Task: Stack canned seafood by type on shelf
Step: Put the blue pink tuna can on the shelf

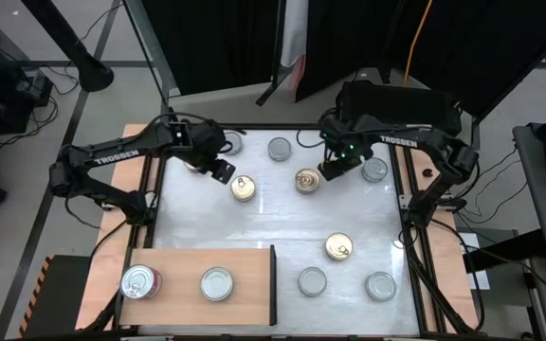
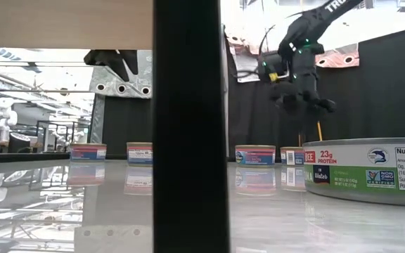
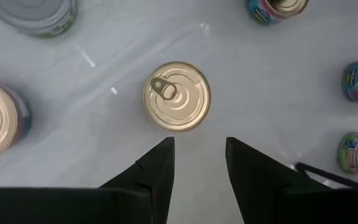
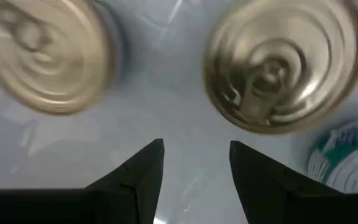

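My left gripper [image 1: 222, 172] [image 3: 199, 149] hangs open above the white table [image 1: 273, 223], just short of a gold pull-tab can [image 1: 243, 188] [image 3: 176, 95]. Nothing is between its fingers. My right gripper [image 1: 331, 171] [image 4: 196, 152] is open too and points down beside a second gold can [image 1: 307, 180] [image 4: 284, 68], on that can's right-hand side. It is clear of the table in the low view [image 2: 299, 97]. The wooden shelf [image 1: 180, 260] lies at the near left and carries a red-labelled can [image 1: 138, 281] and a silver can [image 1: 217, 283].
Silver cans stand at the far side [image 1: 280, 149] [image 1: 374, 169] and near the right front [image 1: 312, 280] [image 1: 380, 285]. A third gold can [image 1: 339, 247] sits right of centre. The shelf's dark upright edge [image 1: 273, 284] stands on its right end. Bare table lies in the middle.
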`<state>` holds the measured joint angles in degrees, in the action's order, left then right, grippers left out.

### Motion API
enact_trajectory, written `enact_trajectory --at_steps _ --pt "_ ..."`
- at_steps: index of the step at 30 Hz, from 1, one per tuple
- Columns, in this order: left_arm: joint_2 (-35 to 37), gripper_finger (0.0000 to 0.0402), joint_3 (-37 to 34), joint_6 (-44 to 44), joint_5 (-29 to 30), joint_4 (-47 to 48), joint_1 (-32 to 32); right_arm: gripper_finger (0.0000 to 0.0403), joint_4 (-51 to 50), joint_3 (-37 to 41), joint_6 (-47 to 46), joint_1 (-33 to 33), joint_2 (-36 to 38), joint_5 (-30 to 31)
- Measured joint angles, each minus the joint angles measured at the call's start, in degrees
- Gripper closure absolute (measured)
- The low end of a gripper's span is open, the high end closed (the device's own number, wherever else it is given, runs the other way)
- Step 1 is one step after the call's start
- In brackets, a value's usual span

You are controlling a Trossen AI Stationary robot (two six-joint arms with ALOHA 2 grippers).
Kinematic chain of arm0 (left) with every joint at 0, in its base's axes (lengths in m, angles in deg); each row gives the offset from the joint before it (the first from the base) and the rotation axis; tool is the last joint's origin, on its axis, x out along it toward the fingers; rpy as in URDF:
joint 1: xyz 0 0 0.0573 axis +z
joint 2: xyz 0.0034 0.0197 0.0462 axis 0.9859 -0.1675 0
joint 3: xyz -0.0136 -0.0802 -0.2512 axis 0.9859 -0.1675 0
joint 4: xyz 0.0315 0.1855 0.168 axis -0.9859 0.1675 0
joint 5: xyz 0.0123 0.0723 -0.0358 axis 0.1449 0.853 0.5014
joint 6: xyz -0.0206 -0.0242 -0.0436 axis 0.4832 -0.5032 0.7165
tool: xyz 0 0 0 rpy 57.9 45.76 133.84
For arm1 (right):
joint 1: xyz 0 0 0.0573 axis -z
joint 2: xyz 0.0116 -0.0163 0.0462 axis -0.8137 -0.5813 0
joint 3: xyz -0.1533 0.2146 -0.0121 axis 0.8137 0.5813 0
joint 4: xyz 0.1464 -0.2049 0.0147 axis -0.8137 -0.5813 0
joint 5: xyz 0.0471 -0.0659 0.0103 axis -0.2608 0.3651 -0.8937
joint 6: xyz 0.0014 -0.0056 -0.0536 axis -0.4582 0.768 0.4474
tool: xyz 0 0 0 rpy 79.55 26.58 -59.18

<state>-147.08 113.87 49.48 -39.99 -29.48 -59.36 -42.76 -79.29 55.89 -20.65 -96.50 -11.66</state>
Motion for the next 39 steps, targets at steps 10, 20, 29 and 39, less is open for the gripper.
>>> enact_trajectory --at_steps 10,20,29,39 --pt "0.0 0.0256 0.0 1.6 0.4 -1.8 0.0 0.0227 3.0 3.4 0.1 3.0 0.0 1.8" --pt "0.0 0.0256 0.0 1.7 0.8 -2.2 0.0 0.0256 3.2 3.0 2.4 3.7 0.8 1.5" --pt "0.0 0.0256 0.0 1.7 3.9 -2.3 0.0 0.0349 6.2 3.0 2.6 4.1 0.7 1.6" --pt "0.0 0.0256 0.0 3.8 4.5 -2.2 0.0 0.0399 3.0 3.0 2.5 4.2 0.5 1.5"
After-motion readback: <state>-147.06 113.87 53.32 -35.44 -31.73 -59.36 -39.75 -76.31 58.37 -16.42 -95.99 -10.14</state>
